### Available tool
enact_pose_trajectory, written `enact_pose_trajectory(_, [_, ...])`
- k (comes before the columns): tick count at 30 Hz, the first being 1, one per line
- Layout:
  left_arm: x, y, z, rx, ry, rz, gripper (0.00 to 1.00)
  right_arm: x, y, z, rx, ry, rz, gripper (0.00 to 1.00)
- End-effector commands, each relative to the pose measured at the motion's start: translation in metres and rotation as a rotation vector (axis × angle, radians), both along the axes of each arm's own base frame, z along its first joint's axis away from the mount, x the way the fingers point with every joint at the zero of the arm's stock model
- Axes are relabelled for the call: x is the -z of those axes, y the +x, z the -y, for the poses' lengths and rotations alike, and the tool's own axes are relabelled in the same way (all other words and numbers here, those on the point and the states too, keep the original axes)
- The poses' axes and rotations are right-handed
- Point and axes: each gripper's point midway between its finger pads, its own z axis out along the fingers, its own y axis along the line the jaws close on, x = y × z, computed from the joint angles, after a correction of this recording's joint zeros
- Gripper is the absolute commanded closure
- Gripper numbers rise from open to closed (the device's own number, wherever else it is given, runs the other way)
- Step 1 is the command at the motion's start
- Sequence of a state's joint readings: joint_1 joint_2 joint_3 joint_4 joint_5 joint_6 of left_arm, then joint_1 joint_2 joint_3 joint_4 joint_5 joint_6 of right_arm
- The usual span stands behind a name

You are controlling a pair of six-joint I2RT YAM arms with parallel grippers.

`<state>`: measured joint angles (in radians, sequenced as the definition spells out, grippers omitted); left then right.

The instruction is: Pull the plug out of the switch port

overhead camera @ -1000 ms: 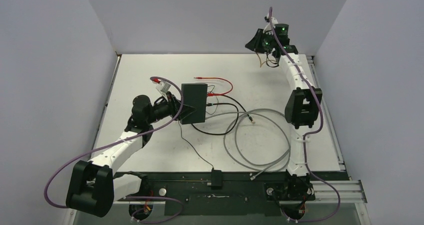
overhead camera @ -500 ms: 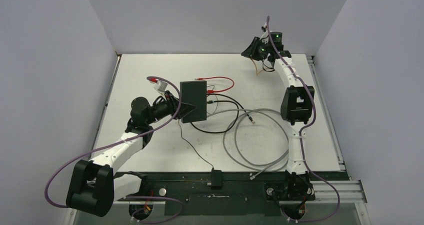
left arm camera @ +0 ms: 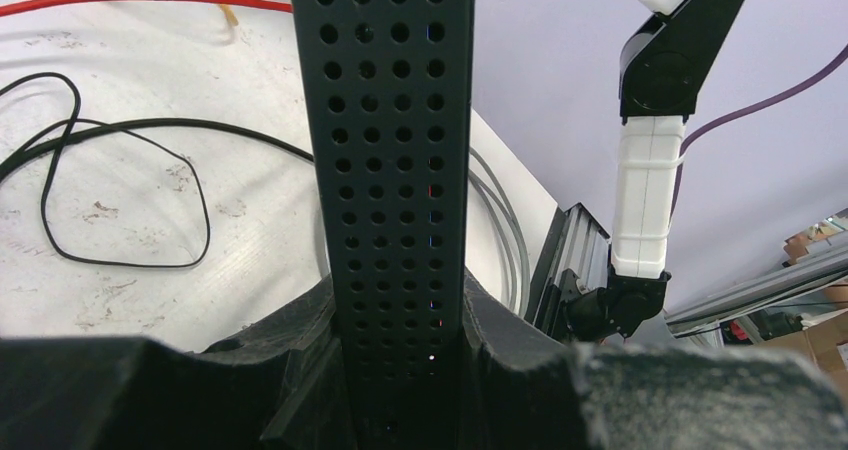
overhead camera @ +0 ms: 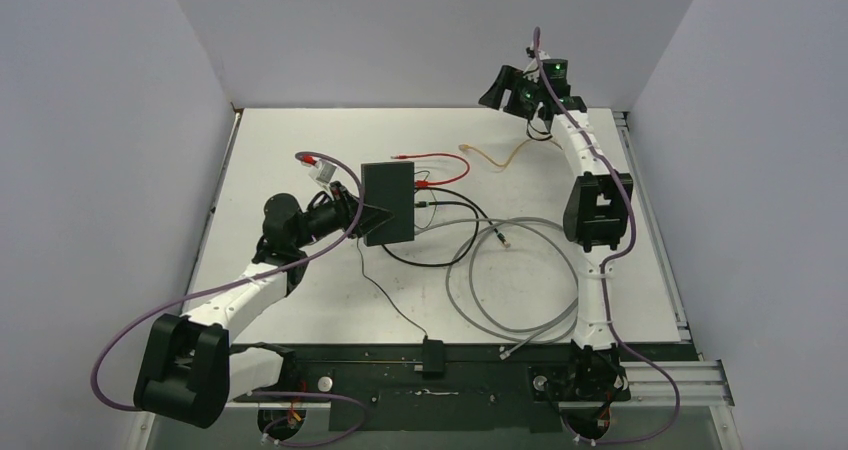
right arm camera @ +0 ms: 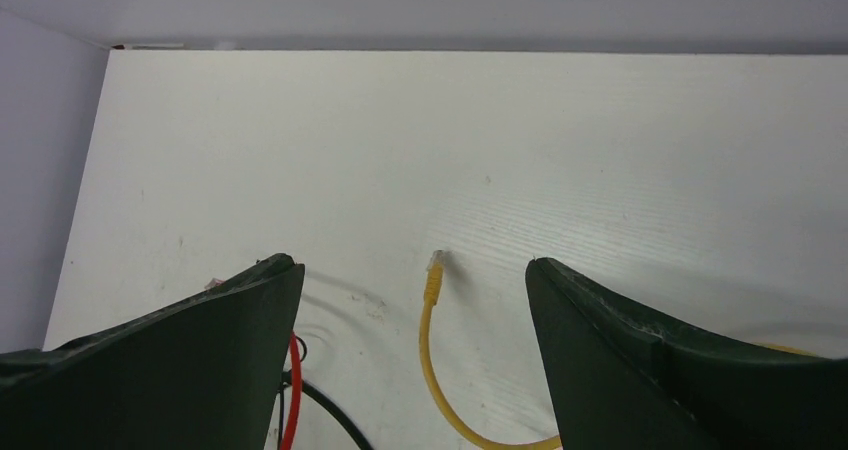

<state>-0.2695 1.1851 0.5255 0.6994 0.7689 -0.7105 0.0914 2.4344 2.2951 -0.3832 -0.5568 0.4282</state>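
The switch [overhead camera: 388,205], a flat matte-black box, stands tilted off the table with my left gripper [overhead camera: 358,216] shut on its near edge. In the left wrist view its perforated side [left arm camera: 395,150] rises between the jaws of the left gripper [left arm camera: 400,370]. A yellow cable [overhead camera: 497,157] lies loose on the table, its plug [overhead camera: 462,148] free and apart from the switch. My right gripper [overhead camera: 493,88] hangs open above the table's far edge. In the right wrist view the yellow plug [right arm camera: 435,268] lies below the open right gripper [right arm camera: 412,264], touching neither finger.
A red cable [overhead camera: 432,159] and black cables [overhead camera: 445,210] run to the switch's right edge. A grey cable [overhead camera: 520,280] loops at centre right. A small black block [overhead camera: 433,355] with a thin wire sits at the near edge. Walls enclose the table.
My right gripper opened and let go of the yellow cable, which dropped and now lies on the table. The right wrist moved slightly lower. The left gripper still holds the switch.
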Motion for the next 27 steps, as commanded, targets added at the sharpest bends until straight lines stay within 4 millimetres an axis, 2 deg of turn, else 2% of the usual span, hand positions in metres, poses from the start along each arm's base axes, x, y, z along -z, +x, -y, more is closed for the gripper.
enact_pose_trajectory(1, [-0.042, 0.002, 0.003, 0.014, -0.046, 0.167, 1.00, -0.094, -0.008, 0.003, 0.006, 0.003, 0.182, 0.14])
enact_pose_trajectory(6, [-0.039, 0.006, 0.004, 0.014, -0.038, 0.156, 1.00, -0.102, -0.022, -0.005, -0.031, 0.064, 0.176, 0.11])
enact_pose_trajectory(8, [-0.038, 0.008, 0.005, 0.015, -0.035, 0.149, 1.00, -0.096, -0.033, -0.010, -0.051, 0.089, 0.153, 0.11])
enact_pose_trajectory(13, [-0.032, 0.011, 0.007, 0.027, -0.028, 0.126, 1.00, -0.092, -0.069, -0.027, -0.116, 0.144, 0.115, 0.10])
enact_pose_trajectory(20, [-0.029, 0.015, 0.011, 0.050, -0.041, 0.098, 1.00, -0.101, -0.127, -0.043, -0.211, 0.229, 0.113, 0.10])
enact_pose_trajectory(27, [-0.034, 0.017, 0.016, 0.088, -0.118, 0.066, 1.00, -0.099, -0.177, -0.055, -0.313, 0.299, 0.082, 0.08])
